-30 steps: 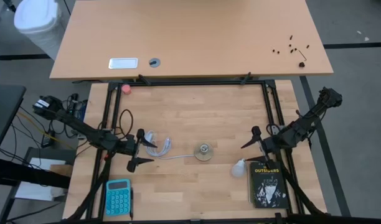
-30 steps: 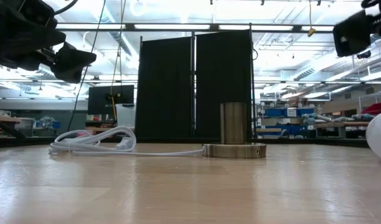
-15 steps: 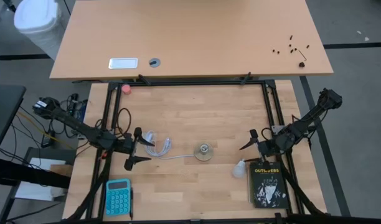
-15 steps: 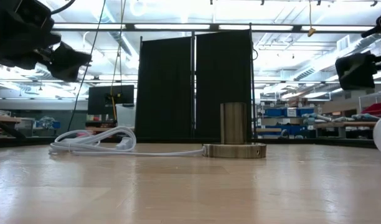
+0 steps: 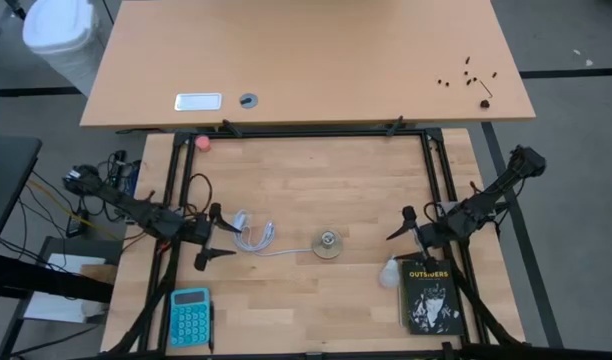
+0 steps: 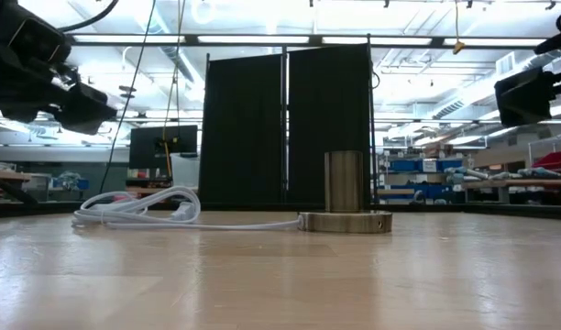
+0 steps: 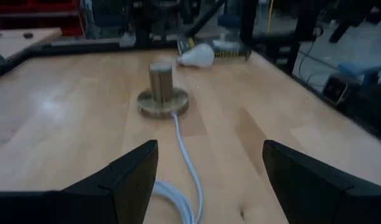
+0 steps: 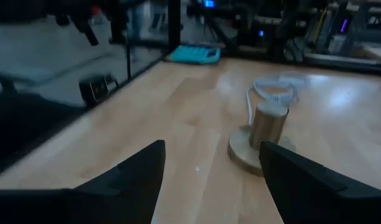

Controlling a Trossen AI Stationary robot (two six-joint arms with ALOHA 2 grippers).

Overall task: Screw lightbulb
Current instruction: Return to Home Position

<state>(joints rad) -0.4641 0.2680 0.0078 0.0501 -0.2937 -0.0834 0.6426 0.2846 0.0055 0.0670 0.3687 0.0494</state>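
L side of the wooden table: left gripper, empty, fingers spread wide w/ nothing between. Arm stretched long and low from the L edge, on a slight slant, pointing in toward the centre. Tips just beside the coiled white cord, not touching it as far as visible. In low view, up at the top L, clear of the wood.

R side: right gripper, likewise gaping, fingers well apart, holding nothing. Arm reaching in from the R edge on a slant, wrist aimed at the centre. In low view, high at the top R, off the surface.

Then the lightbulb: lying on its side on the wood, near the right gripper but apart from it, right at the corner of the dark book; touching or not, can't tell. Visible from the left wrist cam too, beyond the socket.

Silver socket: upright on its round base mid-table, between the two grippers, well apart from the lightbulb, bulb not in it. Cord running from its base over to the coil by the left gripper.

Blue calculator near the L arm, at the table's front L corner.
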